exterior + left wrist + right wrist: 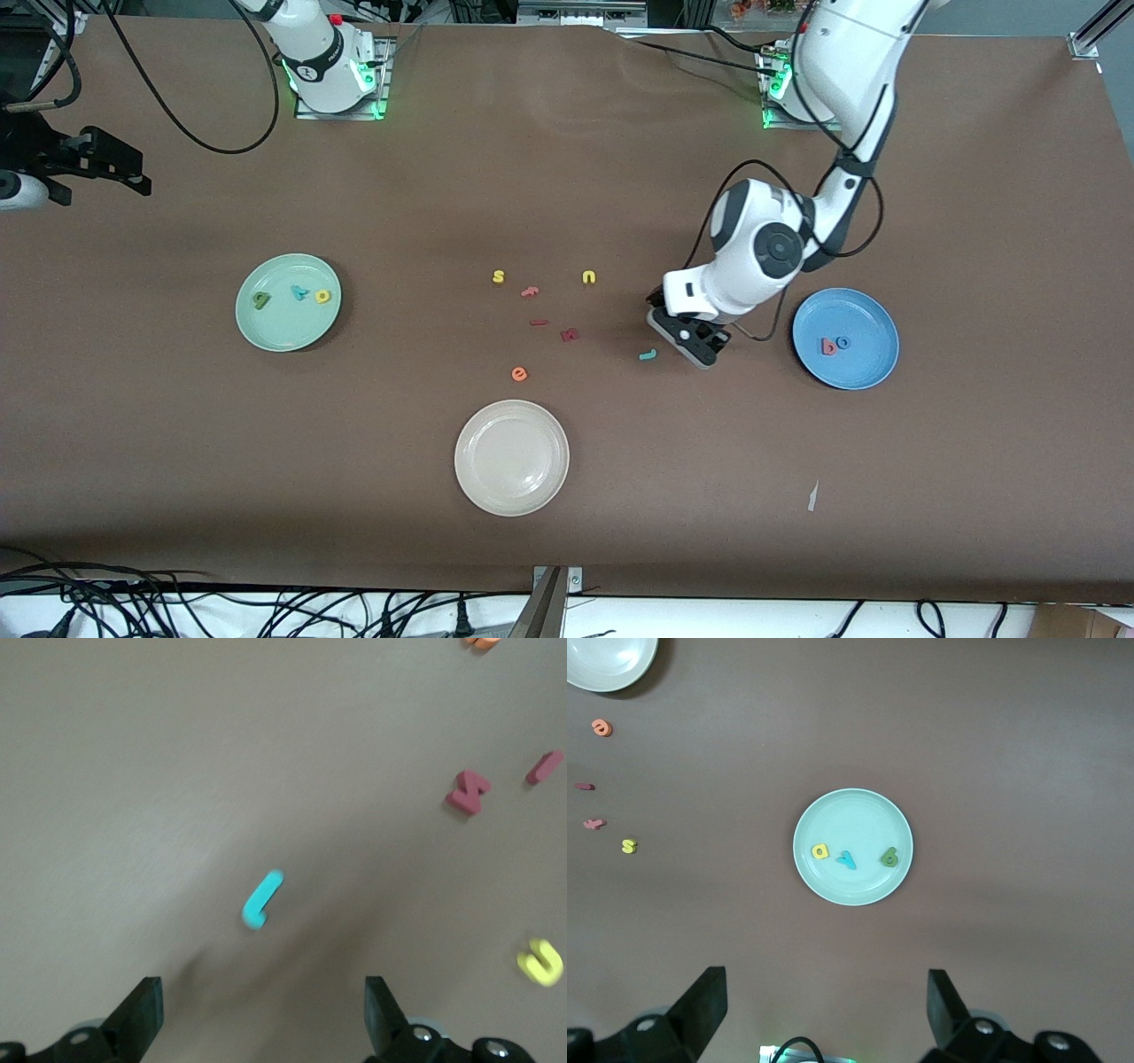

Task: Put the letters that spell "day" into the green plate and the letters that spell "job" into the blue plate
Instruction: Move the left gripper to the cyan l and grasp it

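Teal j [648,355] on table beside open left gripper [694,341].

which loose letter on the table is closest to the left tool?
The teal j, lying on the table right beside the left tool. The dark red letters, orange e and yellow u lie farther toward the right arm's end.

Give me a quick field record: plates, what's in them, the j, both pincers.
green plate: holds d, y, a
blue plate: holds b, o
j: on table, beside left pincer
left pincer: open, low by the j, holding nothing
right pincer: open, high over the green plate, waiting
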You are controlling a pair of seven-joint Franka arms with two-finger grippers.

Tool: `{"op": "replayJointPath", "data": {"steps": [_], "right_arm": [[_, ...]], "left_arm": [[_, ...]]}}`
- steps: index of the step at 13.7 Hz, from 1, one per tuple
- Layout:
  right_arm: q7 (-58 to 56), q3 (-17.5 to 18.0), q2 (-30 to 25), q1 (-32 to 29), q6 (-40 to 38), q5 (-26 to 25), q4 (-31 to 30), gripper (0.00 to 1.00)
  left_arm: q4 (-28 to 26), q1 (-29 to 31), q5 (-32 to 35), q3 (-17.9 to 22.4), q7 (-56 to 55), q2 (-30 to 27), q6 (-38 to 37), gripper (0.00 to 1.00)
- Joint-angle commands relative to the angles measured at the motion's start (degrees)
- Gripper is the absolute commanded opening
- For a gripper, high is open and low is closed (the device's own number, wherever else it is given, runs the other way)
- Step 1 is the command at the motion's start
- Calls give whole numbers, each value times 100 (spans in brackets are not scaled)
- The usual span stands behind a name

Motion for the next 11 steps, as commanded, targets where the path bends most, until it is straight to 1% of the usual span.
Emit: {"op": "replayJointPath", "data": {"steps": [1,4,5,9,10,11], "right_arm": [[22,142,-3,-119,109,-50,-119,100],[22,239,243,-84,198,-16,-40,100],[22,239,261,-66,206,-50,-5,100],[22,239,253,-22,189,-50,4,100],[22,195,270,-48,145,2,-5,100],[22,186,270,-48,145,2,-5,100]], "left_arm": [[481,-242,-140,124,134,354,154,99],[826,-471,-139,255,117,697,172,99],[835,-559,-139,326,117,741,180,99],[827,-560,-105,414,134,785,180,99],[827,-560,-113,414,117,838,189,96],[827,-551,-104,414,117,847,268,91]]}}
